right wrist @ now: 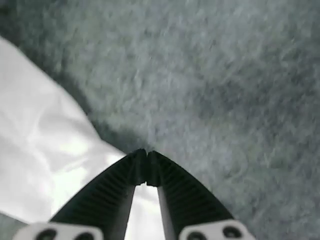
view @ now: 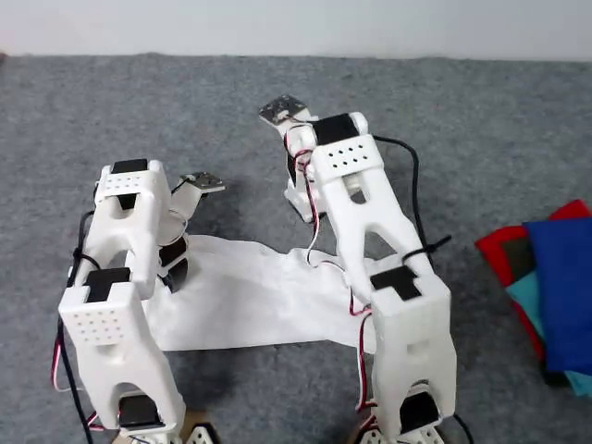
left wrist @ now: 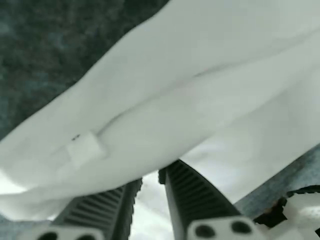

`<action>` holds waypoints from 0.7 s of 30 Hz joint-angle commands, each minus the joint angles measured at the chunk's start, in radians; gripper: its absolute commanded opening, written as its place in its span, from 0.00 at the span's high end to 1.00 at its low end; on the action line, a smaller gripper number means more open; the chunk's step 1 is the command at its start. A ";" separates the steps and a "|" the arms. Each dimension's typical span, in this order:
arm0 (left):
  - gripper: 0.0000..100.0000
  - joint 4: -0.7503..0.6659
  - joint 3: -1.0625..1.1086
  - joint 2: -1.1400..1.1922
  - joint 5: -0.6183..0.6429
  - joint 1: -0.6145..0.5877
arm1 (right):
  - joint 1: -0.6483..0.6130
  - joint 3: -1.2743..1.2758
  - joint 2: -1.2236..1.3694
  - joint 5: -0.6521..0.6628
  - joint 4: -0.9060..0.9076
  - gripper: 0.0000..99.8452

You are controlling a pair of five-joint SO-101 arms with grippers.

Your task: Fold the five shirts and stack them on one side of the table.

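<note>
one white shirt (view: pixel 240 296) on grey carpet (view: pixel 462 120); left claw (left wrist: pixel 150 180) clamps it, right claw (right wrist: pixel 146 167) closed.

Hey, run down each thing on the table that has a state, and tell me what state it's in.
white shirt: partly folded, not yet stacked.
folded shirts: piled together off to one side, blue on top.
left pincer: at the white shirt, grip unclear.
right pincer: shut, at the white shirt's edge.
</note>
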 commanded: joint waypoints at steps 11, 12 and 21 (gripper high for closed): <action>0.94 0.006 -0.027 -0.002 0.008 -0.006 | 0.005 -0.169 0.151 0.012 0.174 0.99; 0.94 0.006 -0.027 -0.002 0.008 -0.008 | 0.004 -0.150 0.134 0.012 0.174 0.99; 0.94 0.006 -0.025 -0.002 0.008 -0.008 | 0.002 0.101 0.084 0.012 0.173 0.99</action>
